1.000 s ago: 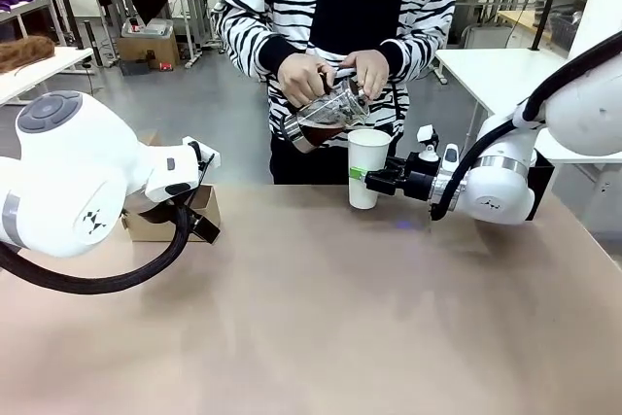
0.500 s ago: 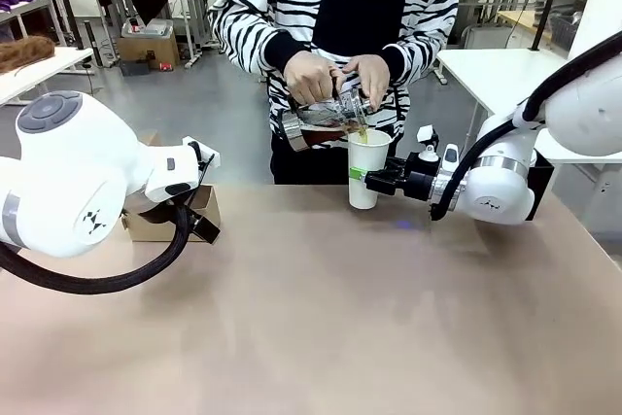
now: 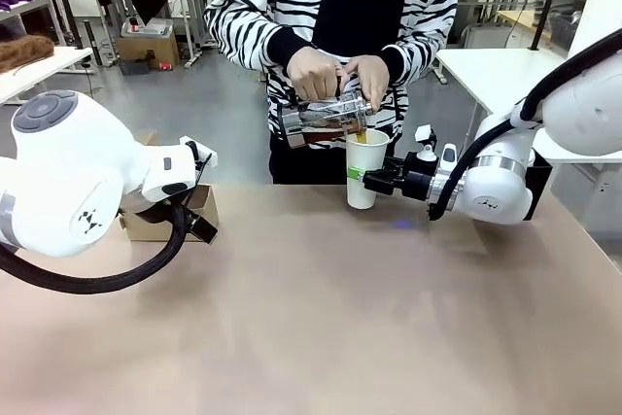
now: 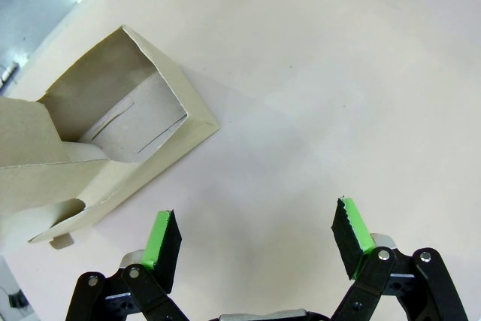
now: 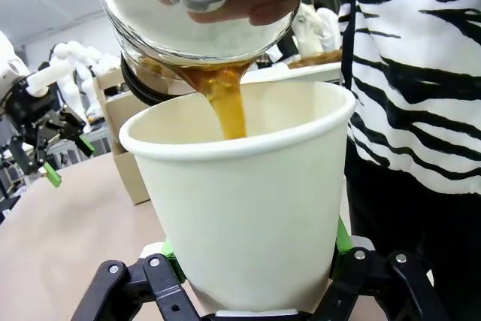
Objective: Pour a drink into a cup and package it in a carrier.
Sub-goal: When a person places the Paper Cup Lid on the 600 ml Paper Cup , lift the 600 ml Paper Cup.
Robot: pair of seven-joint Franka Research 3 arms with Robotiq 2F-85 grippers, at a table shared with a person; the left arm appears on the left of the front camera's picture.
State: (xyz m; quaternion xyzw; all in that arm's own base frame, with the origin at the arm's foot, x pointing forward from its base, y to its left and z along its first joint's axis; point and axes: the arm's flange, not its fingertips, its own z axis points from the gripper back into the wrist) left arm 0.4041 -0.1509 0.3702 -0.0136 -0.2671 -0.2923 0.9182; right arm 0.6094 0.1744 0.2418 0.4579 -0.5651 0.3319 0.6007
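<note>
A person's hands tip a clear glass press jug (image 3: pixel 326 119) almost level over a white paper cup (image 3: pixel 366 164). The dark brown drink (image 5: pixel 228 104) streams from the jug (image 5: pixel 197 16) into the cup (image 5: pixel 248 201). My right gripper (image 3: pixel 364 178) is shut on the cup's lower part and holds it upright above the table's far edge; its green pads press both sides of the cup in the right wrist view. The brown cardboard carrier (image 3: pixel 165 221) sits at the left, partly hidden behind my left arm. My left gripper (image 4: pixel 255 240) hangs open just beside the carrier (image 4: pixel 98 140), with nothing between its fingers.
The person in a striped top (image 3: pixel 292 7) stands at the far side, close against the table. The tan tabletop (image 3: pixel 321 318) stretches bare between the arms and toward the near edge. A white table (image 3: pixel 486 70) stands behind my right arm.
The person has tipped the jug from a slant to nearly level, and the drink now flows into the cup. Neither arm has moved.
</note>
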